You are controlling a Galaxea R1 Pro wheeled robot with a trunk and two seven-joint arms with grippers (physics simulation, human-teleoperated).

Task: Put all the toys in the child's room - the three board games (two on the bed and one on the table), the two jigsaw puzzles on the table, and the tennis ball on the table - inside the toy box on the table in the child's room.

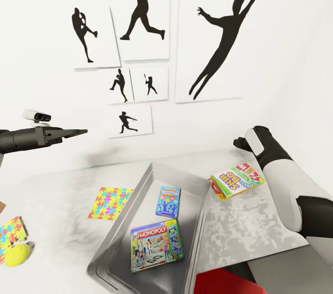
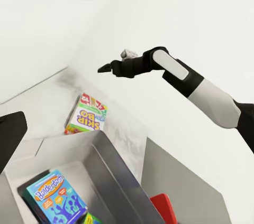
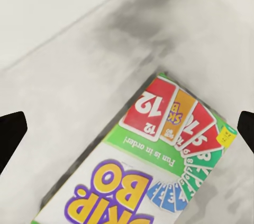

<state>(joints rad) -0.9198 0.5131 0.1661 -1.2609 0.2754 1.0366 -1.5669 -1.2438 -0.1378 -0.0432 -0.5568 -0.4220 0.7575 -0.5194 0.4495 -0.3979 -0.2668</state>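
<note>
**A:** So where does the sorting stand?

**B:** Two board games already lie flat inside the toy box (image 1: 152,183): the Monopoly box (image 1: 155,250) near me and the small blue game (image 1: 168,201) beyond it. The white and green Skip-Bo box (image 1: 237,181) rests outside, flat, beside the toy box's right rim, on the pale table (image 1: 60,192).

**A:** And your right arm?

**B:** My right gripper (image 2: 108,68) hovers above the Skip-Bo box, empty. In the right wrist view my two fingertips (image 3: 11,134) sit at the far edges with the box between and below them, so the jaws are spread wide. I judge I am lined up over it because it is the last board game to go in.

**A:** The left one?

**B:** My left gripper (image 1: 76,133) is raised well above the table, off to the left, carrying nothing. Its fingers look spread wide, though I cannot tell for certain.

**A:** What else is left?

**B:** One jigsaw puzzle (image 1: 110,203) lies just left of the toy box, a second puzzle (image 1: 11,234) at the table's left edge, with the tennis ball (image 1: 16,254) touching it.

**A:** Any risk?

**B:** The box may slide when I close on it.
</note>
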